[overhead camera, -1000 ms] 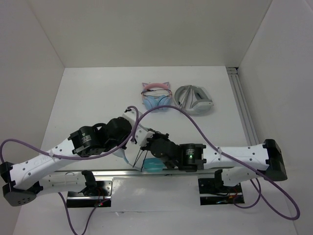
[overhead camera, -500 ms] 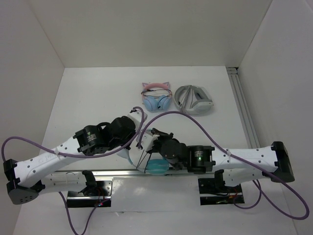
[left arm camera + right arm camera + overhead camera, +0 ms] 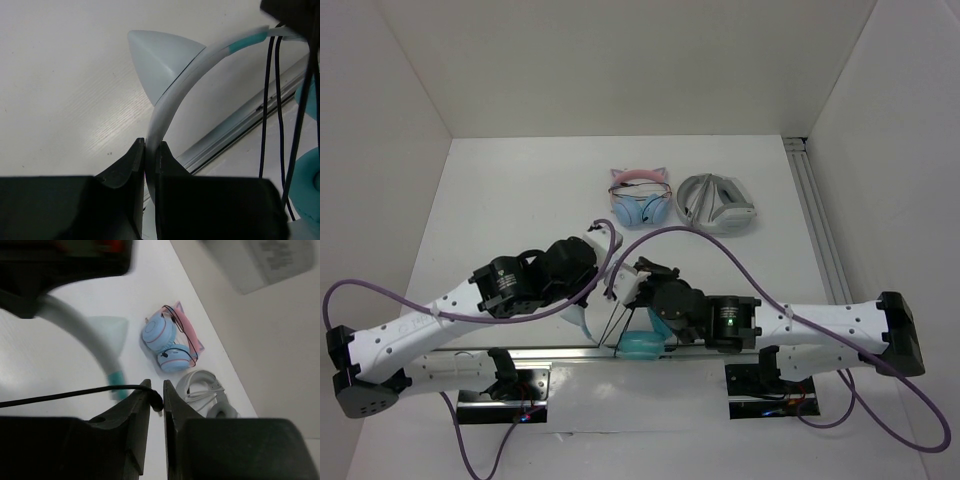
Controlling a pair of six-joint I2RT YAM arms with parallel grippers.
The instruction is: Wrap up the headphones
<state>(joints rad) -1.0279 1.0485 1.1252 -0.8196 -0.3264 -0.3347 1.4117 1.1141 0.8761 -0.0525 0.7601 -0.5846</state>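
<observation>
While the wrap is in progress, the white worktop [image 3: 500, 200] carries three sets, and only one is being handled. Both arms meet at the 6 o'clock edge of the top view: the left arm [image 3: 420, 325] reaches in from 8 o'clock and the right arm [image 3: 820, 320] from 4 o'clock.

The headphones [image 3: 642, 347] are held up between the two arms at 6 o'clock, above the near rail. They are well apart from the pink cat-ear pair [image 3: 640, 198] at 12 o'clock and the grey-white pair [image 3: 718, 204] at 1 o'clock.

The left claw [image 3: 151, 147] is clamped on the pale headband [image 3: 172, 102], which rises from between its fingers and curves toward 2 o'clock. A teal ear cup [image 3: 311, 167] hangs at 4 o'clock in that view.

The right claw [image 3: 156, 390] stands narrow, with the end of the thin black cable [image 3: 60, 395] lying in the gap. Whether the cable is pinched or merely resting there cannot be told.

Step in hand, as judged: winding the cable onto the set, with the left side acting as the anchor.

The next move calls for:
1. A confirmed hold on the cable.
2. A steady left grip.
3. Even tension through each turn, so the loops do not slacken or snag the cup.
</observation>
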